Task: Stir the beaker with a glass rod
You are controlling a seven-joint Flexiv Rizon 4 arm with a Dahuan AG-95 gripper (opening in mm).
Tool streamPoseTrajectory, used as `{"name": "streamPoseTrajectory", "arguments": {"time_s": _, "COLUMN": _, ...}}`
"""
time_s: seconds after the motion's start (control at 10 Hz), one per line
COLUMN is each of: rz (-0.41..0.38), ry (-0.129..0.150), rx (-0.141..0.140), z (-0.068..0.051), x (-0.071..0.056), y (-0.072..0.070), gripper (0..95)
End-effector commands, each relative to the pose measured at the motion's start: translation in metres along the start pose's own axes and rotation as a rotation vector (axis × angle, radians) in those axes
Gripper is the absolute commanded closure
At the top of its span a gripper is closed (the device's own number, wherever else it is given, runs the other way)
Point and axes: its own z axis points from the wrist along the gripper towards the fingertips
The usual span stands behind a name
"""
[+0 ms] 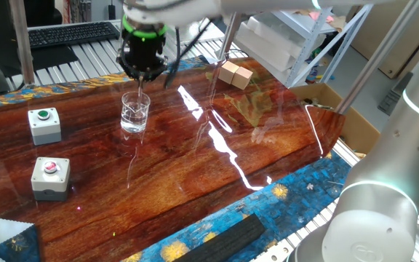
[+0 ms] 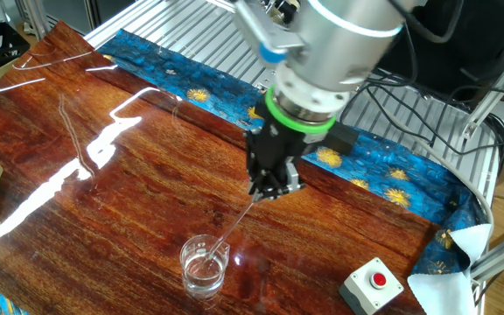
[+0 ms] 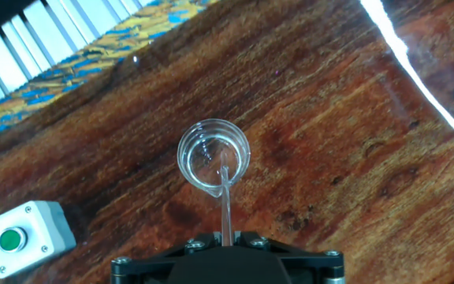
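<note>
The beaker [image 1: 135, 113] is a small clear glass standing on the glossy wooden table; it also shows in the other fixed view [image 2: 205, 263] and the hand view [image 3: 213, 157]. The glass rod [image 2: 232, 228] is a thin pale line running from my gripper down into the beaker; the hand view shows the rod [image 3: 226, 201] with its tip inside the rim. My gripper [image 1: 144, 73] hangs just above the beaker, shut on the rod's upper end. It also shows in the other fixed view [image 2: 274, 188] and the hand view [image 3: 227, 238].
Two grey button boxes stand left of the beaker, one green-topped [image 1: 44, 124] and one red-topped [image 1: 51, 177]. Wooden blocks [image 1: 236, 74] lie at the table's far side. A cardboard box [image 1: 340, 109] sits off the right edge. White glare streaks cross the wood.
</note>
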Motion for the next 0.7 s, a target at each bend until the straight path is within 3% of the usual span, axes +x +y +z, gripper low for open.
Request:
{"name": "streamPoseTrajectory", "arguments": {"time_s": 0.1, "rz": 0.0, "ry": 0.066, "rx": 0.002, "z": -0.003, "x": -0.0048, "y": -0.001, "gripper": 95.0}}
{"name": "streamPoseTrajectory", "arguments": {"time_s": 0.2, "rz": 0.0, "ry": 0.083, "rx": 0.003, "z": -0.0035, "x": -0.0058, "y": -0.0013, "gripper": 95.0}}
{"name": "streamPoseTrajectory", "arguments": {"time_s": 0.3, "rz": 0.002, "ry": 0.13, "rx": 0.003, "z": -0.0046, "x": -0.0082, "y": -0.0018, "gripper": 95.0}}
{"name": "streamPoseTrajectory", "arguments": {"time_s": 0.5, "rz": -0.002, "ry": 0.19, "rx": 0.012, "z": -0.006, "x": -0.0109, "y": -0.0027, "gripper": 95.0}}
{"name": "streamPoseTrajectory", "arguments": {"time_s": 0.7, "rz": 0.001, "ry": 0.199, "rx": 0.015, "z": -0.0077, "x": -0.0123, "y": -0.0042, "gripper": 95.0}}
